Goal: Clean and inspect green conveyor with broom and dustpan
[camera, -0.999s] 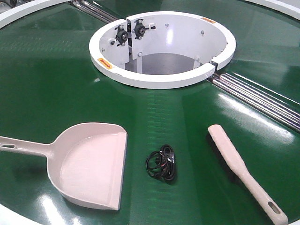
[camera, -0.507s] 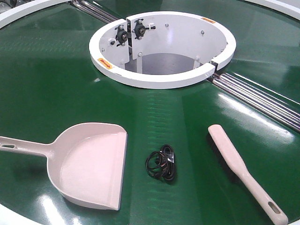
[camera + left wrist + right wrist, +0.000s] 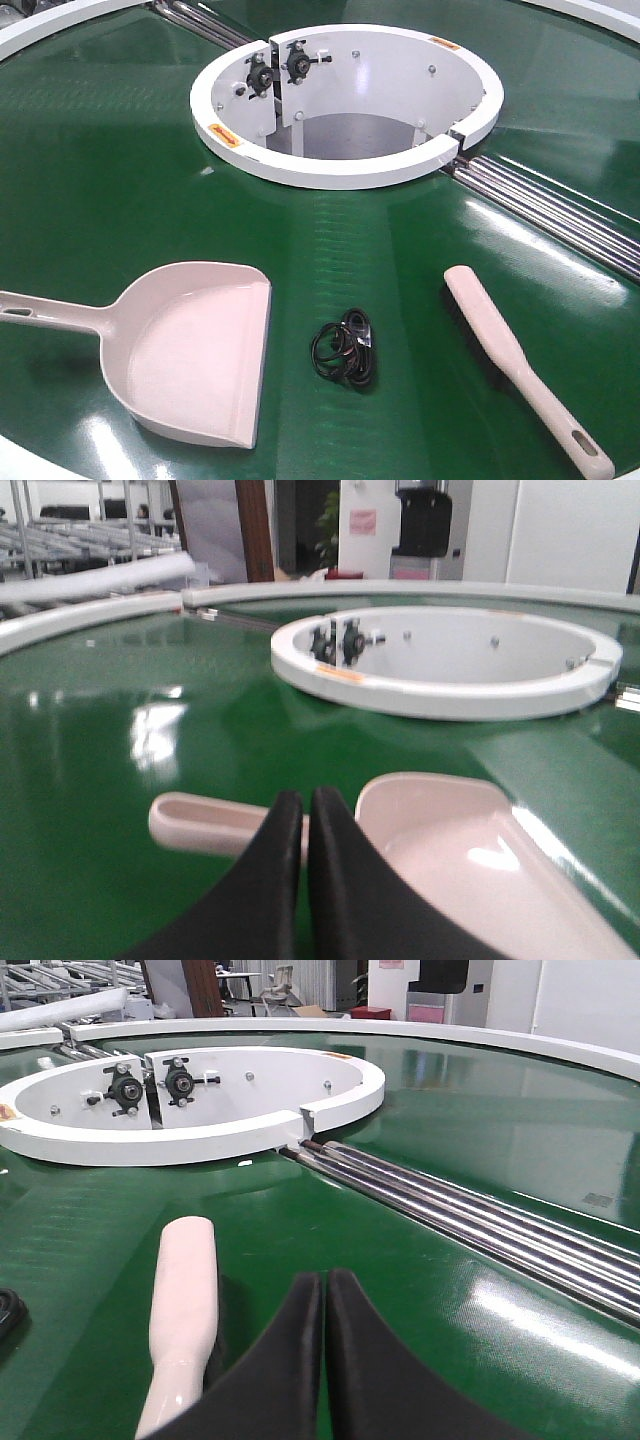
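Observation:
The dustpan (image 3: 190, 350) lies flat on the green conveyor (image 3: 90, 180) at the front left, its handle pointing left. The broom (image 3: 510, 360) lies at the front right, its handle toward the near edge. A tangle of black rings and wire (image 3: 345, 350) lies between them. Neither gripper shows in the front view. In the left wrist view my left gripper (image 3: 305, 798) is shut and empty, above the dustpan's handle (image 3: 205, 822). In the right wrist view my right gripper (image 3: 325, 1278) is shut and empty, just right of the broom (image 3: 183, 1305).
The white central ring (image 3: 345, 170) with its open well stands behind the tools. Metal rollers (image 3: 560, 215) run along a seam at the right, also in the right wrist view (image 3: 480, 1225). The white outer rim (image 3: 20, 455) curves along the near left edge.

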Action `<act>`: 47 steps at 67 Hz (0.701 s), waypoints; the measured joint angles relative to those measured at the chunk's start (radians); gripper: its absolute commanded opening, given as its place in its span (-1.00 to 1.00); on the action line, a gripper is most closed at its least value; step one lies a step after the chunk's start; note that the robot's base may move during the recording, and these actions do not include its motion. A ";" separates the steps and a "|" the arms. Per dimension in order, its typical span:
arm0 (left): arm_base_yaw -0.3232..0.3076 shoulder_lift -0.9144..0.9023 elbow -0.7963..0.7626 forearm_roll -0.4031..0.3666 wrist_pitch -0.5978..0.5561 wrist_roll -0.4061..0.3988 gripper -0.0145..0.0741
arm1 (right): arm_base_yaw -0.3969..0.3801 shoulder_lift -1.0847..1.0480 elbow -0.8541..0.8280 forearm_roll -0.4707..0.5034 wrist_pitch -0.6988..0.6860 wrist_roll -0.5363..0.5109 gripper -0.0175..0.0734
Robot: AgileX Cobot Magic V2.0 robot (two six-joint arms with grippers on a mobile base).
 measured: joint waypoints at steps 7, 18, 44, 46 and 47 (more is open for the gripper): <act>0.000 0.000 -0.003 0.000 -0.077 0.000 -0.69 | 0.000 0.000 0.000 0.000 0.000 0.000 -0.64; 0.000 0.025 -0.164 0.000 -0.054 0.000 -0.69 | 0.000 0.000 0.000 0.000 0.000 0.000 -0.64; 0.000 0.493 -0.535 -0.001 0.425 0.000 -0.69 | 0.000 0.000 0.000 0.000 0.000 0.000 -0.64; 0.000 0.512 -0.538 -0.002 0.439 0.000 -0.69 | 0.000 0.000 0.000 0.000 0.000 0.000 -0.64; 0.000 0.524 -0.538 -0.005 0.452 0.000 -0.69 | 0.000 0.000 0.000 0.000 0.000 0.000 -0.64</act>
